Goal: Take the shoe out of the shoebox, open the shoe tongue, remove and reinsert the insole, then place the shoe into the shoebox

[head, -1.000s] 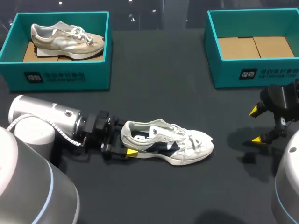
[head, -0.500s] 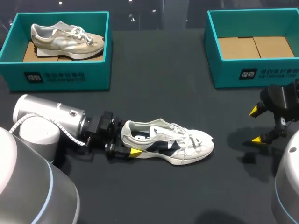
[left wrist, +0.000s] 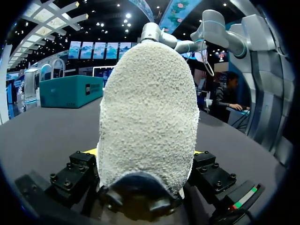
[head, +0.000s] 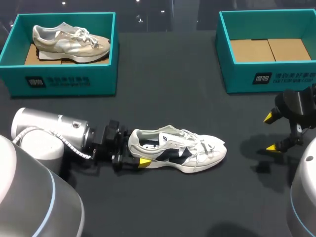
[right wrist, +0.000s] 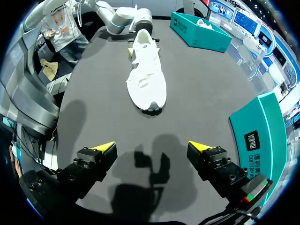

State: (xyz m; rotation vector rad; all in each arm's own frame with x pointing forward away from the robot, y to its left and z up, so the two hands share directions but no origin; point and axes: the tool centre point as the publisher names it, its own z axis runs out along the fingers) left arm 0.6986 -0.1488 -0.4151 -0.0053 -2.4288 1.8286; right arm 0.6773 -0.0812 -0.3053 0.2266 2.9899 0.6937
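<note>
Left gripper: fingers clenched on both sides of the heel of the white sneaker. The sneaker sits sole-down on the black table, toe towards the right arm.

Right gripper: fingers spread wide, released, off the sneaker's toe end and well apart from it.

Teal shoebox, cardboard floor showing, stands beyond the sneaker's toe. Second shoebox, holding a beige sneaker, stands beyond its heel.

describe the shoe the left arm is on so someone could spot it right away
On the dark table, look in front of the teal shoebox holding a beige sneaker. The white fabric sneaker with navy side panels lies on its sole there, heel between the left gripper's fingers. It alone sits outside a box.
</note>
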